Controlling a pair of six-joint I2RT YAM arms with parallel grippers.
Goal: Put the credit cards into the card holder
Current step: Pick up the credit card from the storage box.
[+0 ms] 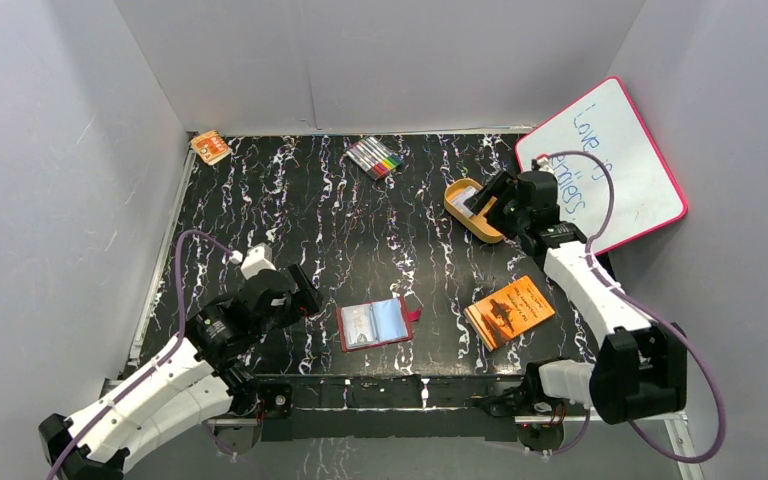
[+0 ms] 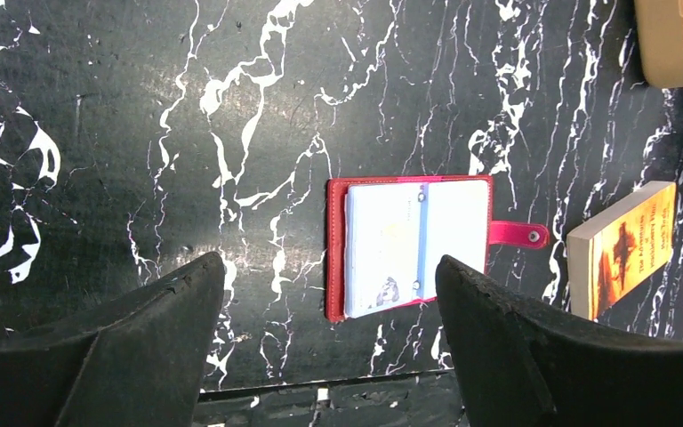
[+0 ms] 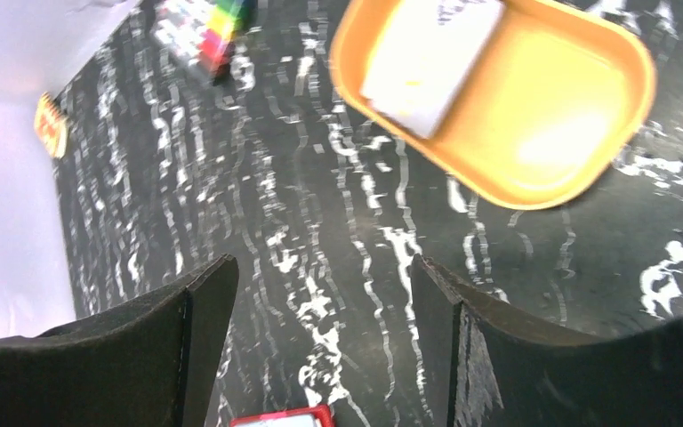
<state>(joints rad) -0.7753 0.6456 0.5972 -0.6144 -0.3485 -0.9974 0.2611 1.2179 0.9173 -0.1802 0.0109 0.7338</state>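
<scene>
The left gripper's (image 2: pixel 329 260) black fingers stand wide apart and hold nothing, low over the black marbled table (image 2: pixel 98 133). Between them, farther off, the red card holder (image 2: pixel 413 245) lies open and flat. The right gripper (image 3: pixel 322 261) also gapes empty, near the orange tray (image 3: pixel 578 133), where the whitish credit cards (image 3: pixel 431 62) lie.

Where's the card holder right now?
In the top view the card holder lies open, front and centre, between the left gripper and the orange booklet.
</scene>
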